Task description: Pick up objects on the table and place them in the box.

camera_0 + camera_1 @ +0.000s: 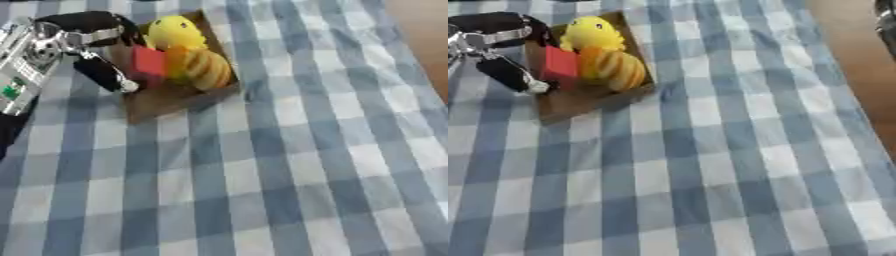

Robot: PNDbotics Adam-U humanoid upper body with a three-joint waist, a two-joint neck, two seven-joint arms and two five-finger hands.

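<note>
Even, soft daylight is covering the scene; no glare is showing on the cloth. Both views are blurring throughout, so check edges are smearing and the toys in the box are losing detail. The left hand is casting no clear shadow onto the cloth. The bare floor at far right is reading warm and unfocused.

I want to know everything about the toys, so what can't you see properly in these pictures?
- Red block: the black left hand is at its left side; touching or holding, unclear.
- Brown cardboard box: toys hide its floor.
- Yellow plush toy: blurred, lower body behind the striped orange-yellow toy, itself too blurred to identify.
- Right hand: only a dark part at the right eye view's edge.
</note>
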